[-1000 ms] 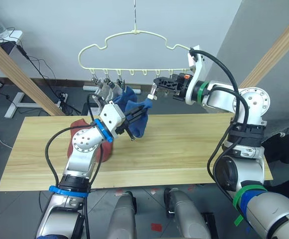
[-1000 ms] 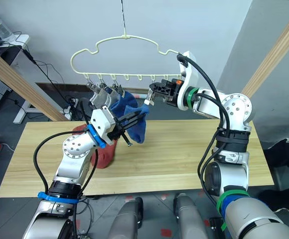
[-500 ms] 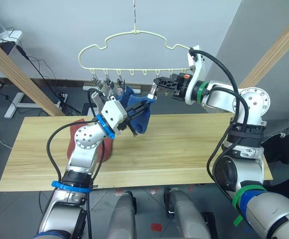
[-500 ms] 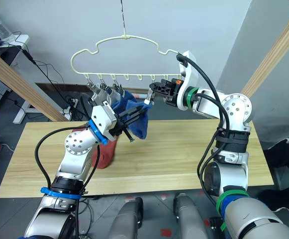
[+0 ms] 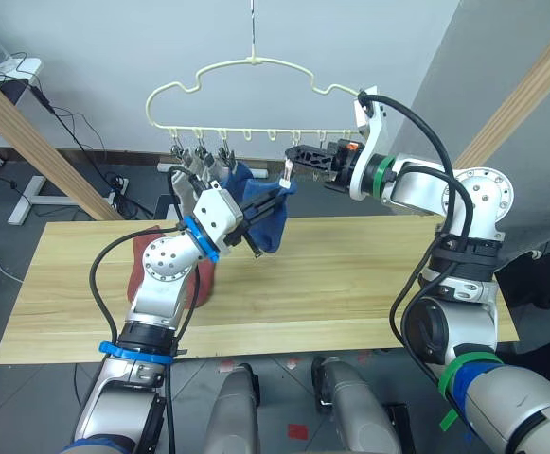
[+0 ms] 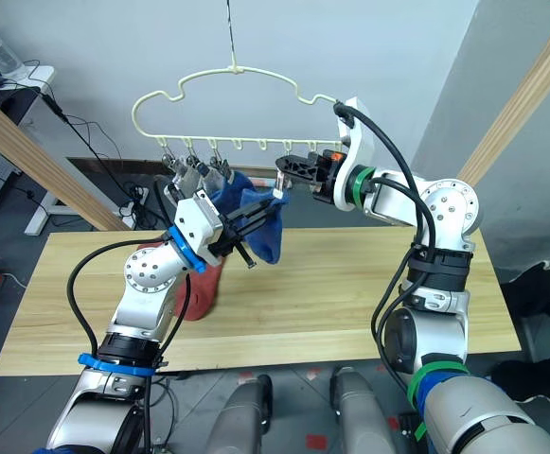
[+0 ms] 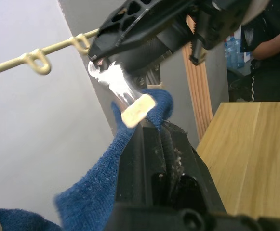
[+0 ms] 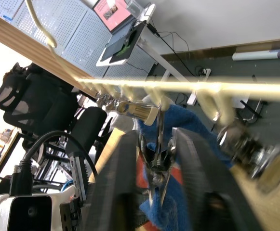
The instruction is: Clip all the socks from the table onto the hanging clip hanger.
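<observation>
Centre frame, the left gripper [image 5: 267,201] is clamped on a blue sock [image 5: 270,222], lifting it to a clip [image 8: 157,166] pinched by the right gripper [image 5: 293,154] on the clip hanger [image 5: 256,66]. A rust-red sock [image 5: 147,257] on the tabletop [image 5: 350,274] is half hidden by the left arm.

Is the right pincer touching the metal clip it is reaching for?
Touching. In the right wrist view, the right pincer has a black finger pressed on each side of the metal clip under the clip hanger.
</observation>
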